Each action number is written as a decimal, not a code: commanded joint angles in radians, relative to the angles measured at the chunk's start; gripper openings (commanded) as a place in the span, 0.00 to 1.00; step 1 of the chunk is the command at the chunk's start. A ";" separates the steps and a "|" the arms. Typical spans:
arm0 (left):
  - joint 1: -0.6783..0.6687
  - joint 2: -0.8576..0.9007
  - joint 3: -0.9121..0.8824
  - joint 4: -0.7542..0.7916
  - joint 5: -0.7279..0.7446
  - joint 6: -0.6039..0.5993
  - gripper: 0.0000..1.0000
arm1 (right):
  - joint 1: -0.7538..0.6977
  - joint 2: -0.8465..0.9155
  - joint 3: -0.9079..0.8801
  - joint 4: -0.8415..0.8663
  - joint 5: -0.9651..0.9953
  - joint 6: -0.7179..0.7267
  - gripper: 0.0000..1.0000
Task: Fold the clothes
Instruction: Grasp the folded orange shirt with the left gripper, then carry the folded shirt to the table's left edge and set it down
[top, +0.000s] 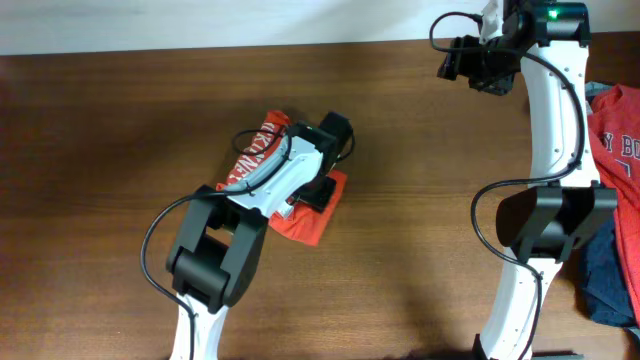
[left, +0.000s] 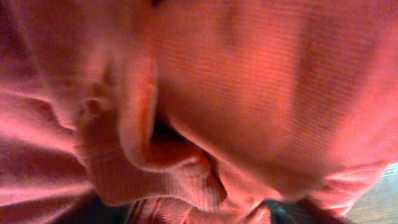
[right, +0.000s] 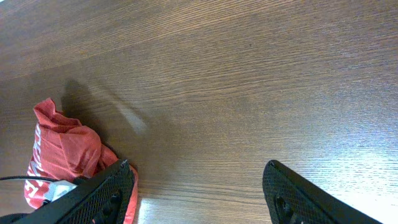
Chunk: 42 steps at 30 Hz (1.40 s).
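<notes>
Left gripper (top: 318, 188) low on the crumpled orange-red T-shirt (top: 305, 225) in the middle of the table (top: 430, 180), jaws hidden by cloth, hold not possible to tell; right gripper (right: 199, 193) wide apart, empty, raised far off; no tidy fold finished yet, more garments (top: 615, 150) waiting at the right edge.
</notes>
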 joint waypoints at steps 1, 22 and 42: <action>0.058 0.024 -0.007 0.005 -0.016 -0.053 0.43 | -0.003 -0.010 0.006 0.000 -0.009 -0.022 0.70; 0.662 0.024 -0.007 0.312 -0.019 -0.065 0.35 | -0.003 -0.010 0.006 -0.016 -0.009 -0.037 0.71; 0.819 0.024 -0.004 0.521 0.095 0.307 0.76 | -0.003 -0.010 0.006 -0.015 -0.009 -0.037 0.71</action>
